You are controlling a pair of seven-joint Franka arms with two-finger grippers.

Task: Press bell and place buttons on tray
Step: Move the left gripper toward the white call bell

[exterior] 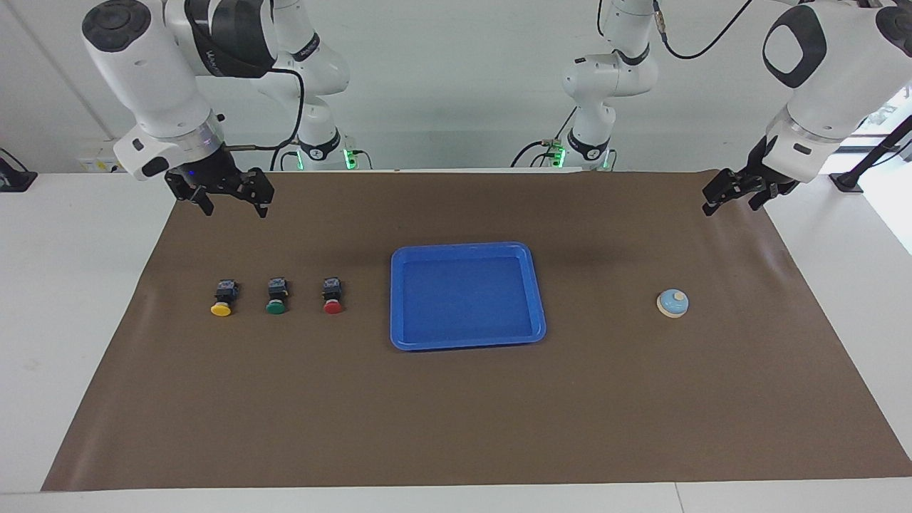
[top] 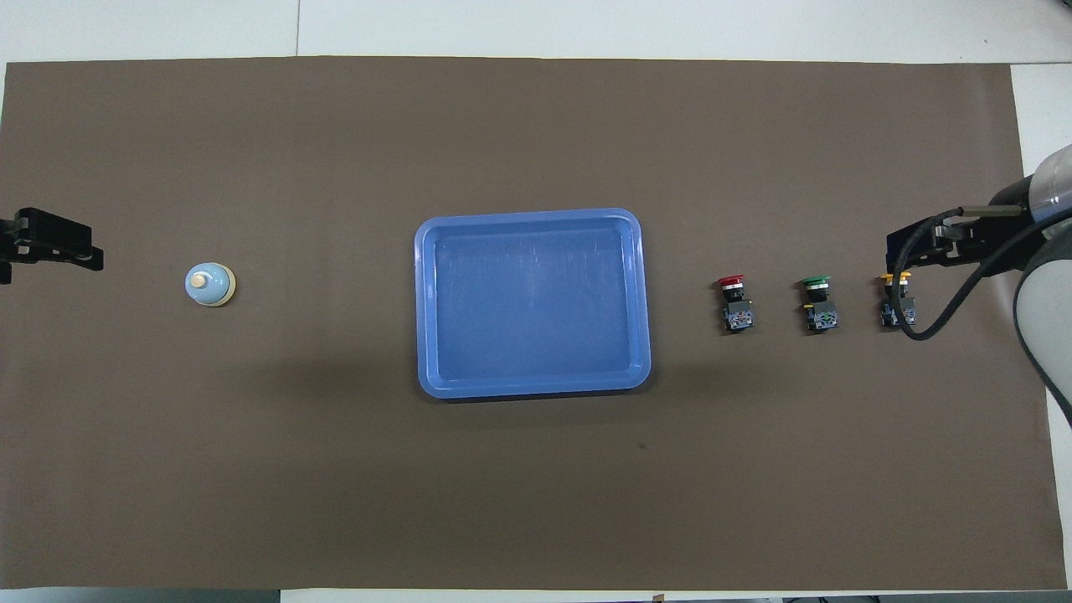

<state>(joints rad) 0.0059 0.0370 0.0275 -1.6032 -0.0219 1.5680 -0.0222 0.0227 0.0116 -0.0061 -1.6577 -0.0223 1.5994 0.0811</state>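
Observation:
The blue tray lies empty at the middle of the mat. The light-blue bell stands toward the left arm's end. Three buttons lie in a row toward the right arm's end: yellow, green and, closest to the tray, red. My right gripper hangs open and empty over the mat's edge by the yellow button. My left gripper hangs open and empty over the mat's edge at the bell's end.
A brown mat covers most of the white table. A black cable from the right arm partly covers the yellow button in the overhead view. The two arms' bases stand at the table's robot end.

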